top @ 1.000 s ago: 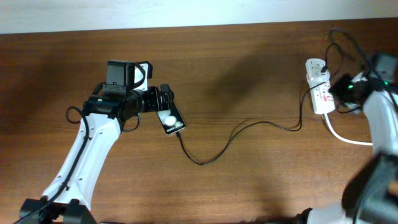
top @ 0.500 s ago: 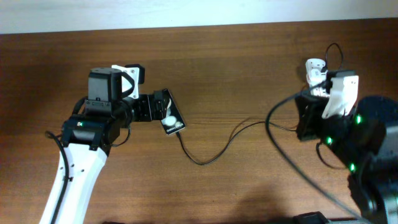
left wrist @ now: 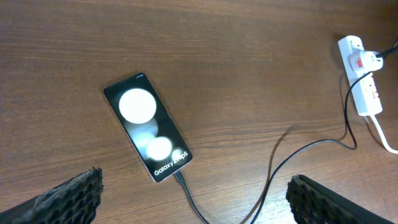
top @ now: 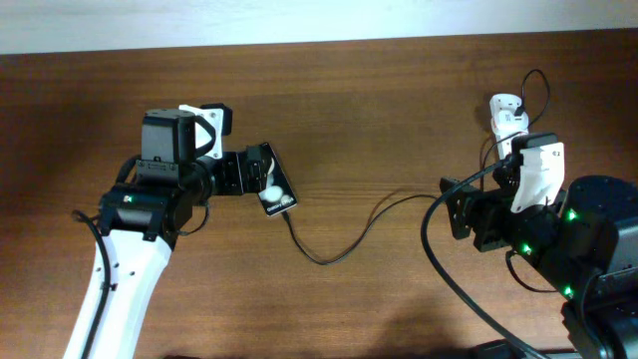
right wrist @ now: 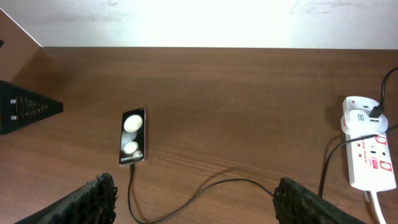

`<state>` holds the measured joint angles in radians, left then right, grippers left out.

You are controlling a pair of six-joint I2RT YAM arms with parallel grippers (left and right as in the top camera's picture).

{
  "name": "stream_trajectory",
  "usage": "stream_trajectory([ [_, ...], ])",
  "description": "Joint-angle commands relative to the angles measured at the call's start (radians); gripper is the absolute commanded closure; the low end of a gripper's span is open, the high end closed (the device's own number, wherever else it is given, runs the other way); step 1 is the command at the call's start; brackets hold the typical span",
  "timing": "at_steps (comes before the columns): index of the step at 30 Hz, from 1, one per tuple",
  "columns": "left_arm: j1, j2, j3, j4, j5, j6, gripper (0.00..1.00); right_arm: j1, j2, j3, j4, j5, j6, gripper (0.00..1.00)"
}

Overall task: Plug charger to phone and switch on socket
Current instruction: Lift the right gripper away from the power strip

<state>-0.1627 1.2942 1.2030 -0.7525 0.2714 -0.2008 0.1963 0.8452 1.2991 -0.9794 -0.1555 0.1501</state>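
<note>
So here's where we're at. The phone (left wrist: 147, 126) is lying flat on the wooden table (top: 379, 110), face up with its two white round patches showing, angled a bit. The charger cable (left wrist: 273, 168) meets the phone at the end with the small white text, and from the left wrist view the plug tip looks seated in there. From there the cable loops loosely across the table toward the power strip (right wrist: 367, 149) on the far right, ending at a white adapter (right wrist: 360, 121) sitting on the strip's top end. A thick white cord (left wrist: 379, 132) trails off the strip's other end. We can see red marks on the strip but can't tell which way any switch is set.

The left gripper (left wrist: 194, 180) is spread wide with nothing in it, and the phone sits just ahead of its fingers (left wrist: 68, 196) without touching them. The right gripper (right wrist: 194, 186) is also wide open and empty. In the overhead view it's near the strip, off to its left, with the arm covering the strip's lower part.
</note>
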Motion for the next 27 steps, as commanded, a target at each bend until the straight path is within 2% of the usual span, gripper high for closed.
stream_trajectory([
  [1,-0.003,-0.006,0.013,0.002,-0.006,0.019,0.01,0.007,-0.002,0.005,-0.009,-0.002,-0.004,0.16],
  [27,-0.003,-0.006,0.013,0.001,-0.006,0.019,0.01,0.007,-0.002,0.005,-0.025,0.002,-0.004,0.14],
])
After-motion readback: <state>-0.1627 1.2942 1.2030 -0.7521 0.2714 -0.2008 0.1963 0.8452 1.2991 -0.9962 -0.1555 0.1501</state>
